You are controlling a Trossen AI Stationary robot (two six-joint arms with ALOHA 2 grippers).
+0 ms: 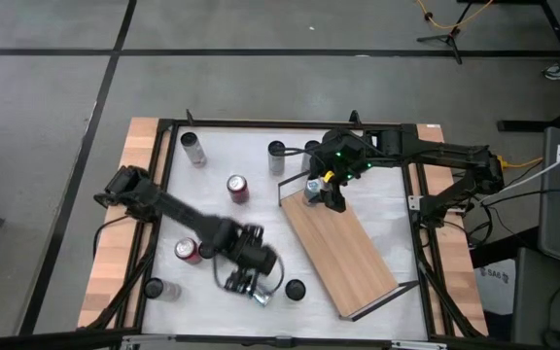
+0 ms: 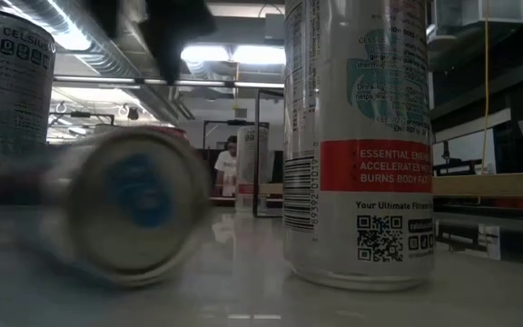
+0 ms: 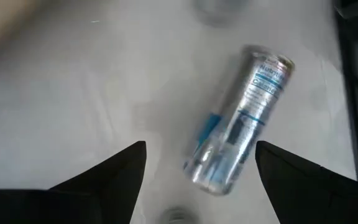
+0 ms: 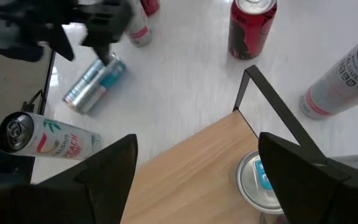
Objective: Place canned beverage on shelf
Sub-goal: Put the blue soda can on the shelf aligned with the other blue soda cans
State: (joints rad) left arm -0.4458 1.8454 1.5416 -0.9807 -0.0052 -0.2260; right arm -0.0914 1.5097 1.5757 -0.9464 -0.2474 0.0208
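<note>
Light-wood shelf (image 1: 340,243) lies diagonally on the white table (image 1: 377,194). High view: we note the right gripper (image 1: 325,192) over the shelf's upper corner, around a silver can (image 1: 313,191); the left gripper (image 1: 244,282) hangs near the front edge. Left wrist view: fingers (image 3: 114,177) spread, released, above a toppled blue-labelled can (image 3: 238,124). Right wrist view: fingers (image 4: 107,171) spread beside the standing can (image 4: 258,182), not clamped.

Low view is pretty useless: the tipped-over can (image 2: 121,204) up front is a total blur, and the tall upright can (image 2: 360,136) gets chopped off at the top edge. In the right wrist view, the can on the shelf (image 4: 263,180) is mostly cut off, only its lid showing.
</note>
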